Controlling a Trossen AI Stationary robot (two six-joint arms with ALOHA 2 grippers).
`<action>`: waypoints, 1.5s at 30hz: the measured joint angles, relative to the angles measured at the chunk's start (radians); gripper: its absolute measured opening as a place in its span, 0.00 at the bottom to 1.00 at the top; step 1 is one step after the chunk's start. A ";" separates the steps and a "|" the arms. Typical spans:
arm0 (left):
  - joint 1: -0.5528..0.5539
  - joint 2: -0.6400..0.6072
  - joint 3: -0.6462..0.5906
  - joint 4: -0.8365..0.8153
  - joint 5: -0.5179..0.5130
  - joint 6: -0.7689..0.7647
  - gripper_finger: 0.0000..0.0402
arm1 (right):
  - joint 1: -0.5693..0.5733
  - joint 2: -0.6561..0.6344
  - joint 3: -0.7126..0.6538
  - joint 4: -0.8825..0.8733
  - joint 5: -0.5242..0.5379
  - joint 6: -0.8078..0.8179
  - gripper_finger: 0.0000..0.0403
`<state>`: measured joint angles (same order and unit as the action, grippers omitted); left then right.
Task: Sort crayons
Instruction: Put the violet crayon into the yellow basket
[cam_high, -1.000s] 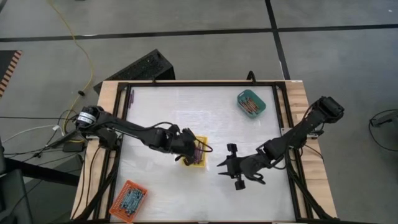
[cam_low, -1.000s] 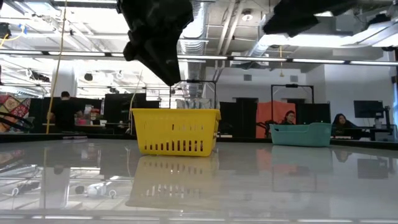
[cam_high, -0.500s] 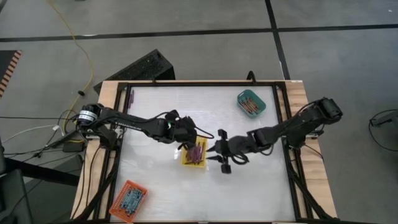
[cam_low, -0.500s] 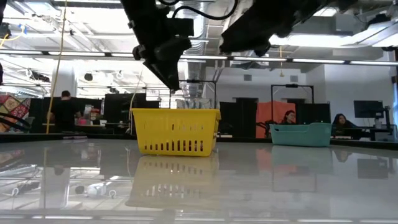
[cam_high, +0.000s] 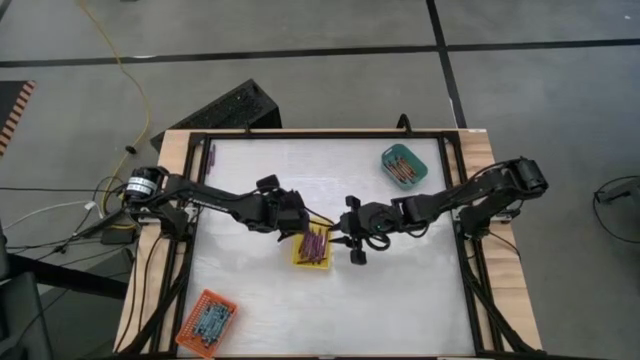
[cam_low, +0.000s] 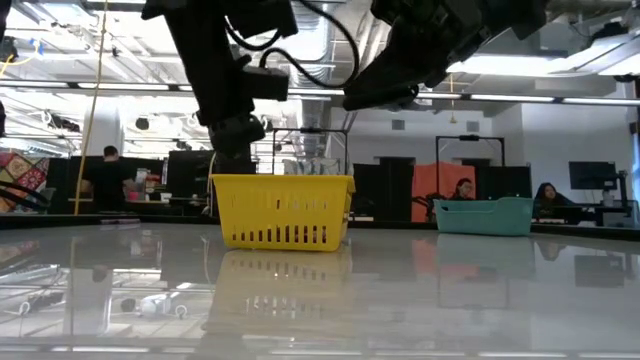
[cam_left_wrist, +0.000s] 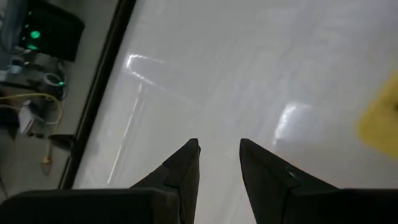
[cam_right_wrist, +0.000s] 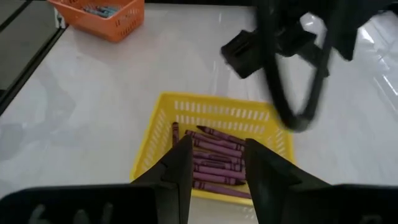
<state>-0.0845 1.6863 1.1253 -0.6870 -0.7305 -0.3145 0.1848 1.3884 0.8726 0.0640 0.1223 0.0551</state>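
Observation:
Purple crayons (cam_right_wrist: 214, 158) lie flat in a yellow tray (cam_high: 300, 256) near the table's middle. My right gripper (cam_right_wrist: 217, 144) hangs open just above the tray's right side, its fingers slanting down toward the crayons and touching nothing. My left gripper (cam_high: 291, 220) is open beside the tray's far left corner, above bare table (cam_left_wrist: 249, 74), with nothing between its fingers (cam_left_wrist: 186, 162). In the low view both grippers (cam_low: 235, 140) (cam_low: 365, 98) hang above the yellow tray (cam_low: 282, 210).
A teal tray (cam_high: 388, 155) with reddish crayons stands at the far right. An orange tray (cam_high: 222, 310) with bluish crayons sits at the near left corner. A black frame (cam_high: 190, 200) rims the white table. The near right of the table is bare.
My right gripper has swung from the table's near right toward the left and far side, up to the yellow tray. My left gripper has drawn off the tray toward the far left, sinking a little and rolling. Both have stayed open. The tray has not moved.

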 joint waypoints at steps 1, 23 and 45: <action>0.005 0.000 -0.003 0.000 -0.006 0.000 0.26 | -0.003 0.000 0.000 -0.003 0.000 0.000 0.34; 0.388 0.000 0.039 -0.163 0.072 0.582 0.23 | 0.017 -0.001 0.000 -0.057 0.011 -0.085 0.34; 0.974 0.233 0.123 -0.734 0.150 0.622 0.25 | 0.081 0.000 0.000 -0.065 0.010 -0.108 0.34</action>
<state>0.8899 1.9196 1.2486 -1.4206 -0.5801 0.3079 0.2661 1.3888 0.8726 -0.0014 0.1322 -0.0532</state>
